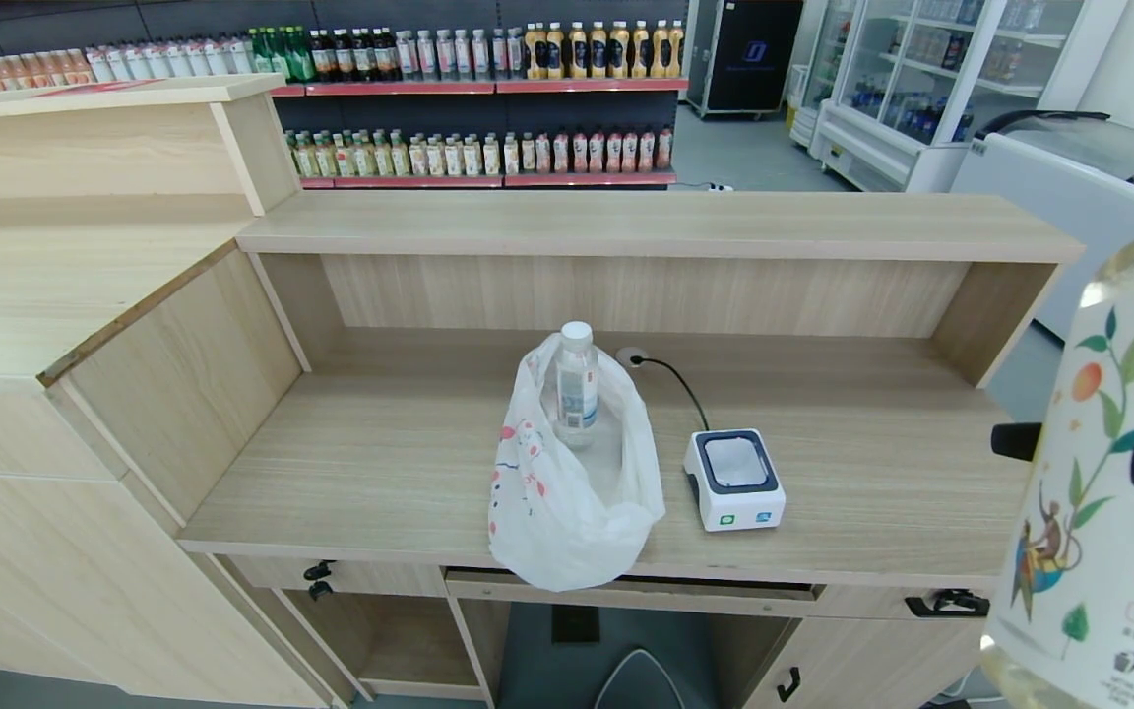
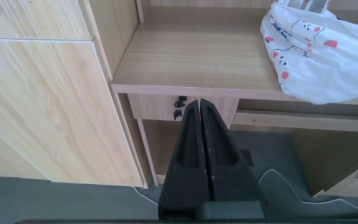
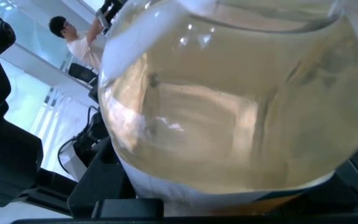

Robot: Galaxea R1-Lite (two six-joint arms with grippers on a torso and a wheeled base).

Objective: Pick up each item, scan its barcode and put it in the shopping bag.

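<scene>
Head view: bottle (image 1: 1099, 423) between right fingers (image 1: 1016, 440)

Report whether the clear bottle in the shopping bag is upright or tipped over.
Upright. The clear bottle stands inside the shopping bag, white cap on top, above the bag's open mouth.

The light wooden counter (image 1: 872, 463) is a recessed shelf under a raised ledge. A white plastic shopping bag (image 1: 547, 512) printed with red figures slumps just off its middle toward 7 o'clock, its bottom sagging over the near edge at 6 o'clock. A clear bottle (image 1: 577, 389) stands upright in the bag's open mouth. At 3 o'clock of the bag, close but apart, sits a white scanner (image 1: 733, 480). Its black cable (image 1: 680, 384) runs toward 11 o'clock into a round grommet hole (image 1: 632, 356).
</scene>
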